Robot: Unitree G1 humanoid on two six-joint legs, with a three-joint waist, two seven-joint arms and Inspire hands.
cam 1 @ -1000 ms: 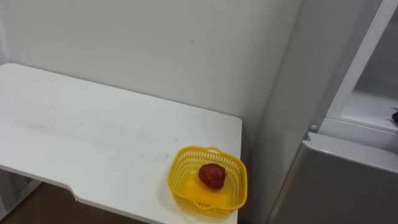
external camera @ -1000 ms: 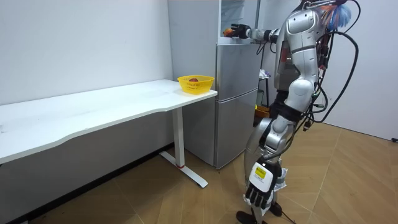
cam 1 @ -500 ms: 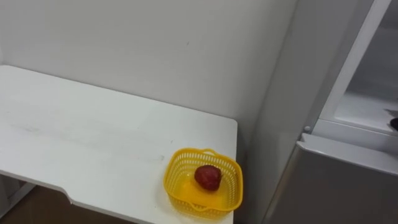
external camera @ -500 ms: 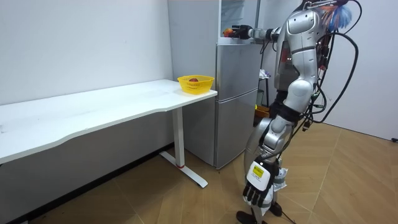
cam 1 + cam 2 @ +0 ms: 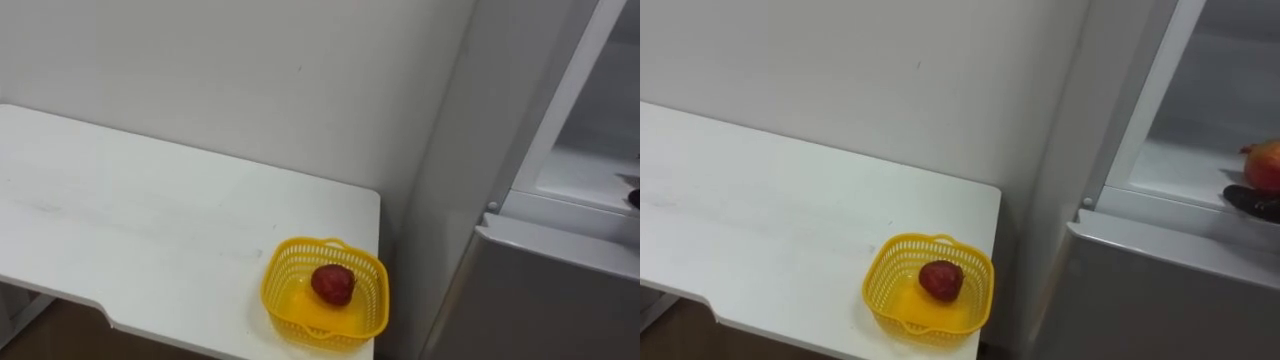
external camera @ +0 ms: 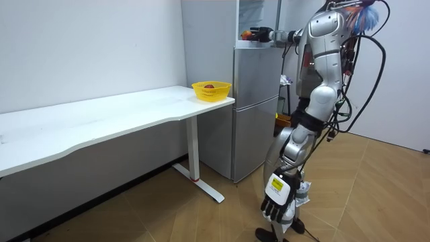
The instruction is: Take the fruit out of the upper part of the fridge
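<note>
The upper fridge compartment point(image 5: 1185, 165) stands open, with a white shelf inside. A red fruit point(image 5: 1263, 164) is at the shelf's front, at the view's right edge. My right hand point(image 5: 1248, 200) reaches in with dark fingers curled under and round that fruit. In the room view I stand facing the fridge point(image 6: 256, 107), right hand point(image 6: 261, 33) stretched out at the height of its upper part. My left hand point(image 6: 277, 200) hangs relaxed beside my leg and holds nothing.
A yellow basket point(image 5: 286, 262) with another red fruit point(image 5: 332, 284) sits on the white table's point(image 5: 150, 230) near right corner, right beside the fridge's grey side wall point(image 5: 455, 190). The lower fridge door point(image 5: 1160, 300) is shut.
In the room view my right hand still reaches into the fridge. The eye view has shifted slightly to the right. The basket has not moved.
</note>
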